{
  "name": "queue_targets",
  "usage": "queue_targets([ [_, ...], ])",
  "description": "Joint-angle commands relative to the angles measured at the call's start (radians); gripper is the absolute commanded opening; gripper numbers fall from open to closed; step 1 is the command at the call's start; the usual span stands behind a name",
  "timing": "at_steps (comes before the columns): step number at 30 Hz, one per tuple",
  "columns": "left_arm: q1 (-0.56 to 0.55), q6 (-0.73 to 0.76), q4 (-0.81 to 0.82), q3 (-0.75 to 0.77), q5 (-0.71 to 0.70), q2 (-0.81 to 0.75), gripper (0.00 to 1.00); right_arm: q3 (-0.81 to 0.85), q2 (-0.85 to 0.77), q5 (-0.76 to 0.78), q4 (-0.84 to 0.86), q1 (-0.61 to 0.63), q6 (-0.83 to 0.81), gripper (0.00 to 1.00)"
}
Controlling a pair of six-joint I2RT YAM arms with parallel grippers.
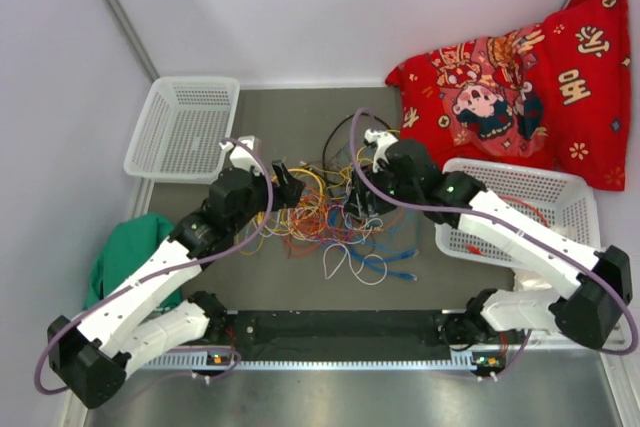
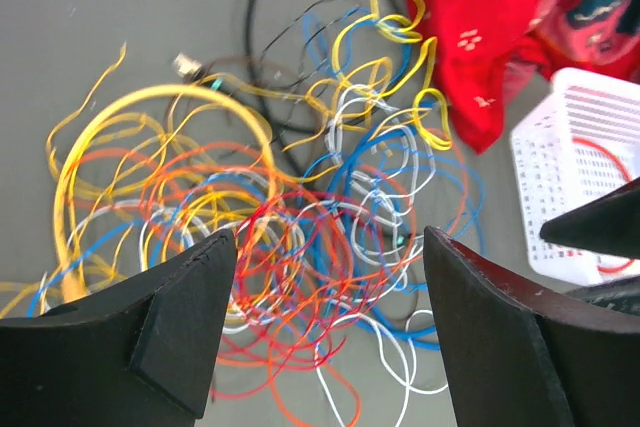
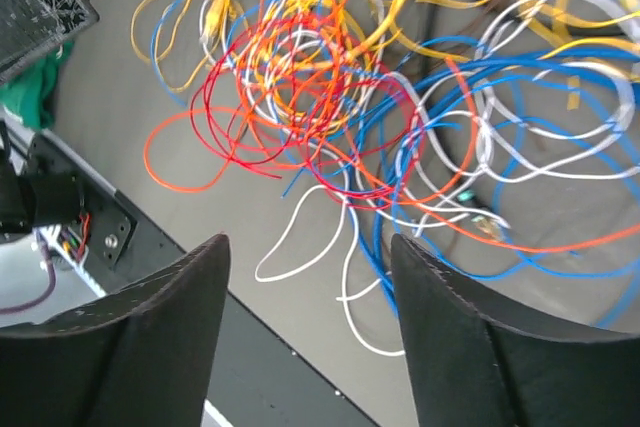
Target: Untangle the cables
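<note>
The cables [image 1: 322, 219] lie in one tangled heap of yellow, orange, red, blue, white and black loops on the grey table between the two arms. My left gripper [image 1: 285, 185] hangs at the heap's left side, and my right gripper [image 1: 362, 205] at its right side. In the left wrist view my gripper [image 2: 328, 242] is open above red and orange loops [image 2: 300, 277], holding nothing. In the right wrist view my gripper [image 3: 310, 242] is open too, over a white loop [image 3: 300, 237] at the heap's near edge, apart from it.
A white basket [image 1: 140, 147] stands at the back left. A second white basket [image 1: 510, 167], with a red wire inside, is on the right. A red printed cloth [image 1: 520, 87] lies at the back right and a green cloth [image 1: 125, 252] at the left. A black rail [image 1: 340, 325] runs along the near edge.
</note>
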Motion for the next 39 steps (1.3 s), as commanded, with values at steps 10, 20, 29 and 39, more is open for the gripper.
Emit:
queue_targets([
  [10,0.004,-0.181,-0.267,-0.015,-0.305,-0.099,0.83,0.037,0.201,0.003,0.218,0.247,-0.078,0.76],
  [20,0.004,-0.189,-0.299,-0.026,-0.319,-0.114,0.83,0.046,0.339,-0.002,0.381,0.266,-0.115,0.75],
  [29,0.003,-0.188,-0.325,-0.028,-0.337,-0.134,0.83,0.123,0.456,0.061,0.439,0.266,-0.117,0.18],
  [39,0.003,-0.169,-0.250,-0.051,-0.353,-0.221,0.82,0.253,0.085,0.360,0.150,0.266,-0.221,0.00],
])
